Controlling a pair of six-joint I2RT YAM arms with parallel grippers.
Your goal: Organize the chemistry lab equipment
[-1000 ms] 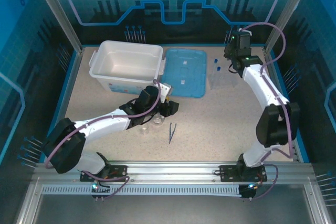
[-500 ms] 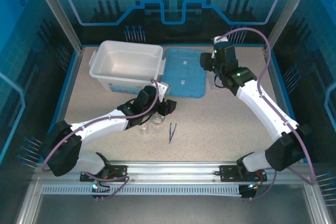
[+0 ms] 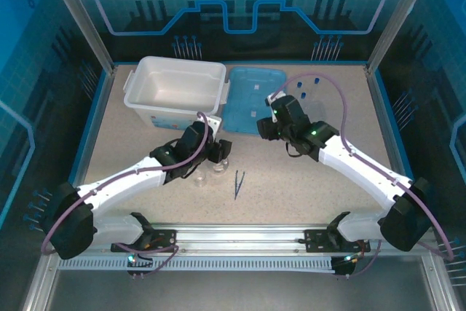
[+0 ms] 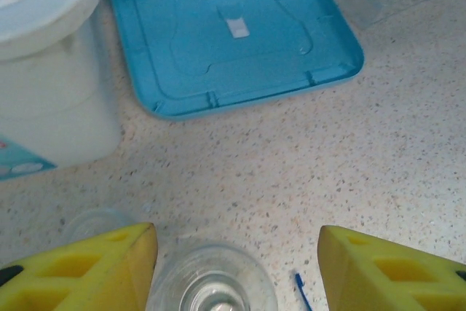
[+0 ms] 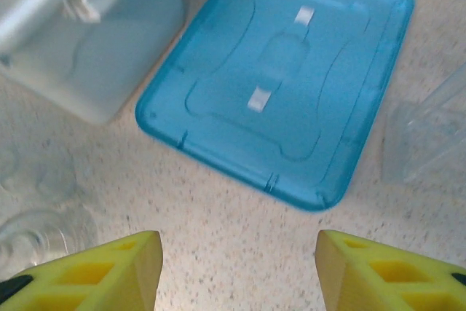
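Observation:
A clear glass flask (image 4: pixel 215 289) stands between the fingers of my left gripper (image 4: pixel 237 274), close to the left finger, with a wide gap on its right. The jaws are open. A second clear glass, the beaker (image 4: pixel 95 225), sits just outside the left finger. Both glasses (image 3: pixel 207 175) stand on the table in front of the tub. The dark-blue tweezers (image 3: pixel 238 183) lie just right of them, their tip (image 4: pixel 302 300) near my right finger. Blue-capped tubes (image 3: pixel 306 87) stand at the back right. My right gripper (image 5: pixel 240 267) hangs open over bare table by the lid's near edge.
The white tub (image 3: pixel 175 89) stands at the back left, with the flat light-blue lid (image 3: pixel 255 100) beside it on the right. The right arm (image 3: pixel 349 162) stretches across the table's right half. In the right wrist view, clear tube glass (image 5: pixel 426 143) shows beyond the lid.
The right arm has swung from the back right corner to the lid's near edge, and its jaws have widened. The left gripper has shifted slightly left, over the glasses.

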